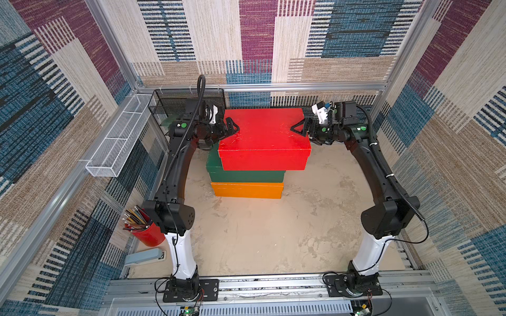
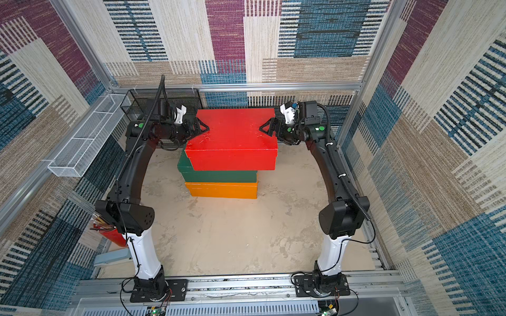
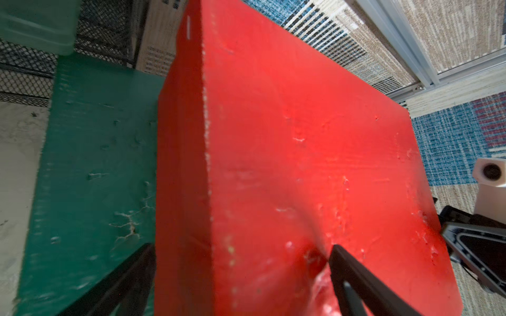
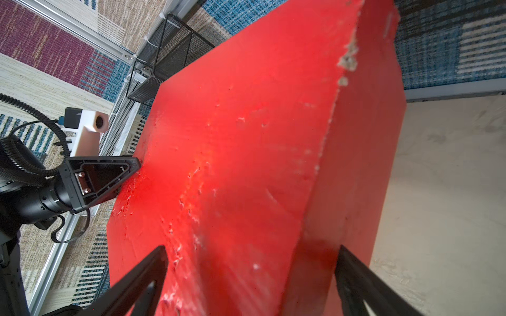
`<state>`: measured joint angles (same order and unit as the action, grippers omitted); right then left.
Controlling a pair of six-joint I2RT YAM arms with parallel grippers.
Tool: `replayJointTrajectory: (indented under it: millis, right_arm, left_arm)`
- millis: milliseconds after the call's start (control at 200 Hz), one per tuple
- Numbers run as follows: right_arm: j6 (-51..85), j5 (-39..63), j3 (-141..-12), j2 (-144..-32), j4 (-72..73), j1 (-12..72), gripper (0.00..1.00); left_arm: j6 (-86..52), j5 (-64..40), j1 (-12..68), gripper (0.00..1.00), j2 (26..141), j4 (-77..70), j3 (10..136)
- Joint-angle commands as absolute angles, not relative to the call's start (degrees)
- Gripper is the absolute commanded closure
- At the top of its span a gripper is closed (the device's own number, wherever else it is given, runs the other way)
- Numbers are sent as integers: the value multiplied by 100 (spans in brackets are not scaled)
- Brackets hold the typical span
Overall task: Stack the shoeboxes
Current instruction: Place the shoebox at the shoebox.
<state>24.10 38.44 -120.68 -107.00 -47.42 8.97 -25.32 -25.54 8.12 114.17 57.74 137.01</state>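
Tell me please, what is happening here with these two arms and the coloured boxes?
Two robot arms are stacking shoeboxes. The orange box lies on the table, the green box sits on it, and the red box is on top, shifted toward the robot's right so it overhangs. The left gripper and the right gripper stand at the red box's two short ends, jaws spread wide around its edges. Whether they press on it or have let go, I cannot tell.
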Motion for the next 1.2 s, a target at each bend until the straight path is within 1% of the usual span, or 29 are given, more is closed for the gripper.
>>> replayJointTrajectory:
  millis: [0,335,491,656,941,1192]
  right_arm:
    - [2364,3867,-12094,-10688,-4702,895,5]
    - [2328,3823,-12458,-10751,-4869,810,5]
    - [2326,3832,-12448,-10701,-4900,690,5]
    - [2225,3841,-12410,-10684,-5034,659,5]
    - [2219,4022,-11955,-10505,-4834,673,5]
    - [2476,4061,-12036,-10646,-4665,919,5]
  left_arm:
    - [-2312,-2488,744,0,11313,5827,13662]
    - [-2360,-2639,320,0,11125,5826,13579]
    - [-2423,-2821,40,0,10902,5658,13256]
    - [-2600,-3065,-235,0,10514,5118,12417]
    - [-3385,-3788,-1048,0,9585,3414,10062]
    - [-3747,-4159,-1442,0,9235,2549,8937]
